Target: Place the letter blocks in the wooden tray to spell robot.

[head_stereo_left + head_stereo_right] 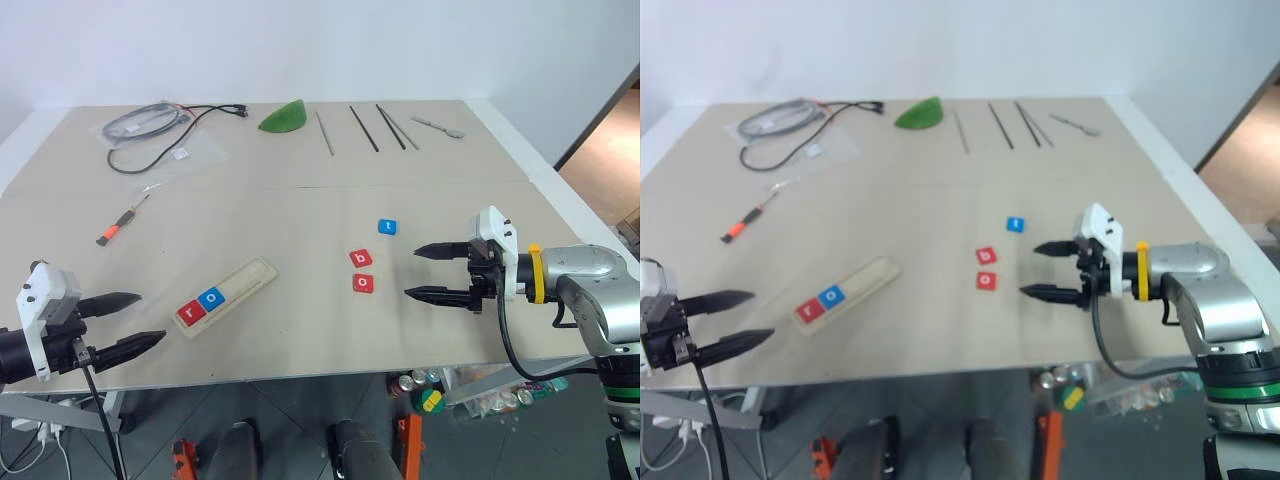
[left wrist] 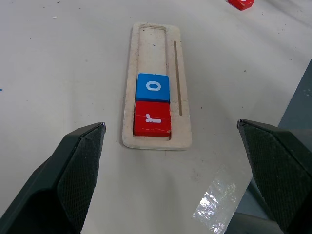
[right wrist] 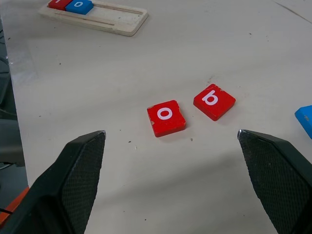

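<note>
Letter blocks are split between two places: the red r [image 1: 189,311] and blue o [image 1: 211,296] already sit side by side at the near-left end of the wooden tray [image 1: 252,274], while the red b [image 1: 360,258], red o [image 1: 363,284] and blue t [image 1: 388,227] lie loose on the counter [image 1: 300,215] to the tray's right. The tray's long axis runs on a diagonal, from near-left to far-right, and its far-right stretch is still bare, so the next letter, b, belongs just beyond the blue o. The right gripper [image 1: 432,272] is much the nearer arm: it hovers just right of the two red tiles, jaws spread wide and holding nothing, pointing left toward them, with the b lying slightly farther than the o. The left gripper [image 1: 128,322] hangs at the near-left edge of the counter, just left of the tray's filled end, jaws likewise wide open and empty. Judging by this, the right arm is best placed to take the b.
</note>
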Controlling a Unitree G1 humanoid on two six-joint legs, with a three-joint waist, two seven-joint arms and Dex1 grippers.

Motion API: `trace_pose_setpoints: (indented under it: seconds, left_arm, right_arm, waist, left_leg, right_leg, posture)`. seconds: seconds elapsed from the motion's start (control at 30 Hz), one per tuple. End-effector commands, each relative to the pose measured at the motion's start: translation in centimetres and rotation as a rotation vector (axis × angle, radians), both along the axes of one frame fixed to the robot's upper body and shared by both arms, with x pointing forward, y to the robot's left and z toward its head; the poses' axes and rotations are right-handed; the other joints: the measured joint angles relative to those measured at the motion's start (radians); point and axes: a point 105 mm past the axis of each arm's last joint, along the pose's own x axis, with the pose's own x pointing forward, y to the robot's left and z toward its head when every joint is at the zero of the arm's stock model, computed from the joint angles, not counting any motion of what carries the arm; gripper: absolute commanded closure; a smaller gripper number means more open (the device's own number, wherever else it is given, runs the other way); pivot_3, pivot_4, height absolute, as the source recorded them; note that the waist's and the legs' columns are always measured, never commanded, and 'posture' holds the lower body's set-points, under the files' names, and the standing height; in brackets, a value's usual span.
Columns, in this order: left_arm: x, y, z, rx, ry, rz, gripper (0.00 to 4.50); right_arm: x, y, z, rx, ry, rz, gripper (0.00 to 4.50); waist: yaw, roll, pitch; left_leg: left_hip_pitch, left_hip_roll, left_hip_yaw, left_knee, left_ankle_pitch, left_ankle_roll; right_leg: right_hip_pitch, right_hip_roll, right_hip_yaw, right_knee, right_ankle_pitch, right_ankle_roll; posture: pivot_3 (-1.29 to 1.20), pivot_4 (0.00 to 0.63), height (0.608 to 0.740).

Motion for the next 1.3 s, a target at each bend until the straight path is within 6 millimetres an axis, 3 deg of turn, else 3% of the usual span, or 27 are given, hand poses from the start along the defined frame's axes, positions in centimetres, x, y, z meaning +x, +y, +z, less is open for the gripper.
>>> trace_pose_setpoints:
  seconds: [0.03,0.17,0.3,0.47,0.87,1.3]
  left_arm:
    - [0.5,-0.1,0.2,0.036,-0.027,-0.007,0.00]
    - [0.7,-0.9,-1.3,0.112,0.024,-0.049,0.00]
    - [1.2,-1.6,-2.8,0.100,0.050,-0.056,0.00]
    - [2.1,-3.4,-3.0,0.062,0.031,-0.095,0.00]
    - [3.3,-2.5,-3.3,0.108,0.015,-0.071,0.00]
    - [4.5,-2.5,-6.2,0.150,0.077,-0.081,0.00]
  right_arm:
    - [-0.2,0.2,1.3,0.002,-0.049,0.017,0.02]
    - [-0.5,0.8,1.9,-0.002,-0.064,0.048,0.02]
    - [-2.0,3.1,3.2,0.034,-0.072,0.160,0.02]
    - [-3.2,4.9,3.4,0.030,-0.083,0.235,0.02]
    - [-3.4,4.6,3.1,0.034,-0.079,0.211,0.02]
    - [-3.9,4.6,3.4,0.040,-0.096,0.200,0.02]
  waist:
    - [0.000,0.000,0.000]
    - [0.000,0.000,0.000]
    - [0.000,0.000,0.000]
    - [0.001,0.000,0.000]
    - [0.001,0.000,0.000]
    - [0.002,0.000,-0.001]
  left_leg:
    - [0.000,0.000,0.000,0.000,0.000,0.000]
    - [0.000,0.000,0.000,0.000,0.000,0.000]
    - [0.000,0.000,0.000,0.000,0.000,0.000]
    - [0.000,0.000,0.000,0.000,0.000,0.000]
    - [0.000,0.000,0.000,0.001,0.000,0.000]
    - [0.001,0.000,0.000,0.001,0.000,0.001]
  right_leg:
    - [0.000,0.000,0.000,0.000,0.000,0.000]
    - [0.000,0.000,0.000,0.000,0.000,0.000]
    - [0.000,0.000,0.000,0.000,0.000,0.001]
    - [0.000,0.001,0.000,0.001,0.000,0.001]
    - [0.001,0.001,0.000,0.001,0.001,0.001]
    - [0.003,0.000,0.000,0.001,0.002,0.002]
  posture:
    - [0.00,0.150,0.740]
    - [0.00,0.150,0.740]
    - [0.00,0.150,0.740]
    - [0.00,0.150,0.740]
    - [0.00,0.150,0.740]
    - [0.00,0.150,0.740]
